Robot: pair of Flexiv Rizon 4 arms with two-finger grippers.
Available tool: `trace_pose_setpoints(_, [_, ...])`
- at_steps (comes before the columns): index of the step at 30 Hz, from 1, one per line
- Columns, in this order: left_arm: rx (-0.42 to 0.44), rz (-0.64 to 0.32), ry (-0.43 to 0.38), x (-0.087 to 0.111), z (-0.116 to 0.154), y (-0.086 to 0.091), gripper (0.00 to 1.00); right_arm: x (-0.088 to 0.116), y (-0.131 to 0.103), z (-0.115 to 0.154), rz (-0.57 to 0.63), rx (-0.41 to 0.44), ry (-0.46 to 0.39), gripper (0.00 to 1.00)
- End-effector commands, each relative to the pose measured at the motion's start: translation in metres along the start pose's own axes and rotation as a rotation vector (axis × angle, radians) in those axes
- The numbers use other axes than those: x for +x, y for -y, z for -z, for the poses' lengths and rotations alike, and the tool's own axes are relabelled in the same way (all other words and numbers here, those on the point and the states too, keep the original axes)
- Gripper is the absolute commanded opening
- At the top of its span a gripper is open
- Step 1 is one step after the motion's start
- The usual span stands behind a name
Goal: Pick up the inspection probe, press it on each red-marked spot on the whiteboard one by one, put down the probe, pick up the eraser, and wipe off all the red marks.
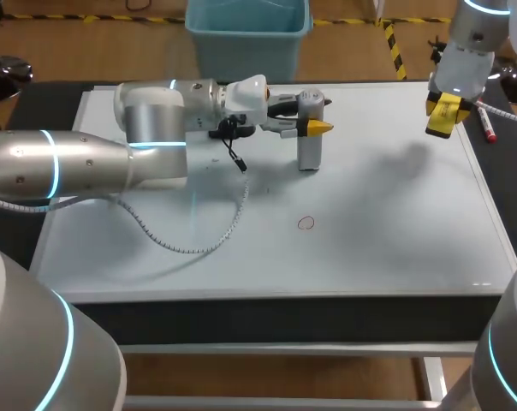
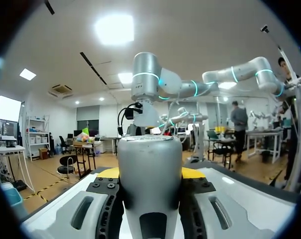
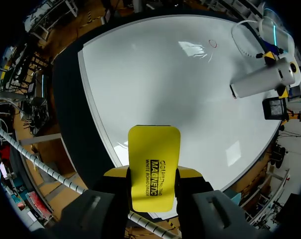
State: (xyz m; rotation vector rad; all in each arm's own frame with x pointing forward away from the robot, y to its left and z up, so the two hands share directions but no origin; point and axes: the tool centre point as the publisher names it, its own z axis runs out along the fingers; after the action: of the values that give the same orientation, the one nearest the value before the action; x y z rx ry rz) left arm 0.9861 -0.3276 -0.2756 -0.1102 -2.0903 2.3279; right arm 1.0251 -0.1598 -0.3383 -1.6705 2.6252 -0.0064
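My left gripper [image 1: 315, 128] is shut on the grey cylindrical inspection probe [image 1: 308, 152], held upright over the far middle of the whiteboard [image 1: 387, 240]. I cannot tell whether its lower end touches the board. In the left wrist view the probe [image 2: 150, 169] fills the space between the yellow tips. A small red circle mark [image 1: 306, 223] lies on the board nearer the front, apart from the probe. My right gripper [image 1: 447, 106] hovers above the board's far right corner, shut on the yellow eraser [image 1: 441, 122]. The right wrist view shows the eraser [image 3: 154, 164], the red mark [image 3: 213, 44] and the probe [image 3: 262, 79].
A red marker pen [image 1: 486, 125] lies on the dark table just past the board's right edge, near my right gripper. A white coiled cable [image 1: 190, 247] from my left arm loops over the board's left half. My left arm's thick links cover the board's far left.
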Motion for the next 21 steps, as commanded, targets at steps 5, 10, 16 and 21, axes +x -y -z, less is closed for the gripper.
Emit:
trace_pose_setpoints(5, [0.000,-0.008,0.005,0.001,0.001,0.010,0.00,0.000,0.000,0.001,0.002,0.001,-0.003,0.00])
trace_pose_setpoints(10, [-0.001,-0.012,0.006,0.011,0.013,0.033,0.00,0.000,0.000,0.001,0.002,0.001,-0.003,0.00])
trace_pose_setpoints(16, [-0.021,-0.051,0.054,0.029,0.058,0.058,0.00,0.000,0.000,0.001,0.002,0.001,-0.003,0.00])
trace_pose_setpoints(21, [-0.036,-0.068,0.109,0.051,0.094,0.068,0.00,0.000,0.000,0.001,0.002,0.001,-0.003,0.00])
